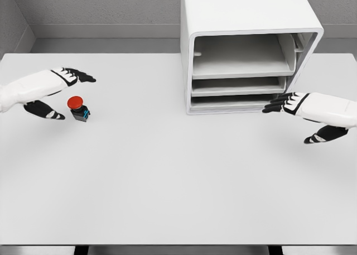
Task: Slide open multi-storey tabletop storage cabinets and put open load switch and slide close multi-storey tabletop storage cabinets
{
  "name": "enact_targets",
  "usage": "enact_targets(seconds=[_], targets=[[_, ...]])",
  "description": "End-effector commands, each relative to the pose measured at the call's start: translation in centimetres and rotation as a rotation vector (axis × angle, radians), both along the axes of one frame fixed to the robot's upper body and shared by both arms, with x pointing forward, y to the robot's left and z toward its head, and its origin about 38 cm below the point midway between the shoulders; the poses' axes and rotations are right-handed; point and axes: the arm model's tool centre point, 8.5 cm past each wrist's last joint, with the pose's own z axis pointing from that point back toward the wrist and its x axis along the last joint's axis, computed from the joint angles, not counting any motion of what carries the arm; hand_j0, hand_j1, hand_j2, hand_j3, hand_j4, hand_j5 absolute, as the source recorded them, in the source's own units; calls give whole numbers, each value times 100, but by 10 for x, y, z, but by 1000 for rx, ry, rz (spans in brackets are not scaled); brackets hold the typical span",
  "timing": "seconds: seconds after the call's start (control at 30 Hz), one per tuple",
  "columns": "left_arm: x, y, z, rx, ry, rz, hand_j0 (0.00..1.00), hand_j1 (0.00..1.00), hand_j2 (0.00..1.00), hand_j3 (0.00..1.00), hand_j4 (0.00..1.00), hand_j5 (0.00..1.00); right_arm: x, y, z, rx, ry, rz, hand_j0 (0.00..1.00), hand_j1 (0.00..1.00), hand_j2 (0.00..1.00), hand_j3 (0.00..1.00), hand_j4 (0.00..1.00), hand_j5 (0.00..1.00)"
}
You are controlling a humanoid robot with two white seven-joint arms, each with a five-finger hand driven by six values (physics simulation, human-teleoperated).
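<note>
You were still at the opening step: your right hand (295, 103), fingers spread and empty, reached the cabinet (245, 54), seemingly touching its lower drawers, the switch (78, 109) far left by your open left hand (53, 93).

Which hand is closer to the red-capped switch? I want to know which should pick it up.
The left hand: its open fingers flank the load switch near the table's left edge. The right hand is far across, by the cabinet and its bottom drawer.

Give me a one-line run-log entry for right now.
left hand: open beside red-button switch | right hand: open at cabinet lower right front | switch: on table
</note>
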Motion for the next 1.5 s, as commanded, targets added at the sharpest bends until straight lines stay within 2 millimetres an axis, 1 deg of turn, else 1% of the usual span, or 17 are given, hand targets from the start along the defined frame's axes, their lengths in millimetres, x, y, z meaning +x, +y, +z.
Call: enact_targets(seconds=[0.0,0.13,0.2,0.23,0.3,0.33,0.4,0.43,0.47,0.6,0.7,0.8,1.07,1.2,1.27,1.4,1.47], targets=[[2,2,-36,5,98,21,100,100,100,100,100,100,0,-1,3,3,-4,-4,100,100,100,100,100,100],[4,5,-35,6,97,32,100,100,100,100,100,100,1,-7,10,5,-22,-20,100,100,100,100,100,100],[9,14,-35,12,104,62,100,100,100,100,100,100,2,-5,14,47,-56,-28,100,100,100,100,100,100],[14,12,-37,23,101,69,100,100,100,100,100,100,2,1,14,58,-59,-15,100,100,100,100,100,100],[20,12,-43,41,108,83,100,100,100,100,100,100,5,6,26,62,-92,0,100,100,100,100,100,100],[24,11,-38,51,93,82,100,100,100,100,100,100,8,8,36,64,-117,8,100,100,100,100,100,100],[24,12,-41,111,89,82,100,100,100,100,100,100,10,11,43,68,-137,18,100,100,100,100,100,100],[24,11,-40,120,86,81,100,100,100,100,100,100,12,18,41,85,-138,31,100,100,100,100,100,100],[25,4,-44,123,87,70,100,100,100,100,100,100,15,26,41,98,-141,46,100,100,100,100,100,100],[25,3,-45,140,101,62,100,100,100,100,100,100,18,46,36,87,-114,102,100,100,100,100,100,100],[26,1,-41,132,88,58,100,100,100,100,100,100,22,54,40,20,-94,145,100,100,100,100,100,100],[27,1,-38,124,82,58,100,100,100,100,100,100,23,63,37,-29,-64,184,100,100,100,100,100,100],[27,1,-38,126,83,57,100,100,100,100,100,100,31,88,46,-36,-81,246,100,100,100,100,100,100],[27,-3,-40,118,84,53,100,100,100,100,100,100,33,88,51,-38,-95,245,100,100,100,100,100,100],[26,-8,-46,124,97,40,100,100,100,100,100,100,35,88,56,-39,-109,244,100,100,100,100,100,100],[26,-7,-48,130,104,42,100,100,100,100,100,100,38,90,65,-37,-130,245,100,100,100,100,100,100],[27,-6,-48,128,103,46,93,93,93,93,93,93,41,88,68,-38,-135,236,100,100,100,100,100,100]])
